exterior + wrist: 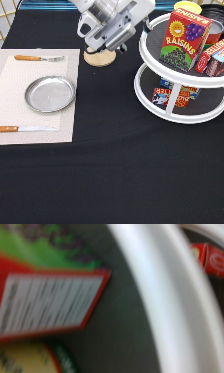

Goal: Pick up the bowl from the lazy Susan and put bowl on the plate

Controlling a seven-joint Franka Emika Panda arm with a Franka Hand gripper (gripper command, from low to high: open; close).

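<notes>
**Arm beside the lazy Susan, the bowl almost hidden, the plate bare**

Much is hidden at this moment. The bowl point(216, 10) shows only as a dark glossy edge at the far right of the upper shelf, behind the raisins box point(184, 39) and cut by the edge of the exterior view; its inside cannot be seen. The pincer point(107, 44) is at the far side of the counter point(115, 175), just left of the lazy Susan point(150, 45) and above a small wooden disc point(100, 58). Its fingers are wide apart, and nothing is seen held.

The lazy Susan is white with two round shelves of dark grey surface, raised rims and white posts. It stands at the right, and its right side is cut off. On the upper shelf are the raisins box, red packages point(212, 57) and a yellow lid point(187, 6) behind. On the lower shelf colourful boxes point(172, 95) are half hidden by a post and the rim.

The plate point(50, 93) is round, silver and shiny, lying on a pale placemat point(37, 125) at the left, well apart from the lazy Susan. A fork point(37, 58) lies far of it, a knife point(25, 129) near of it.

The wrist view shows the white rim point(160, 297), the grey shelf and a red box with a label point(50, 303), very close.
</notes>
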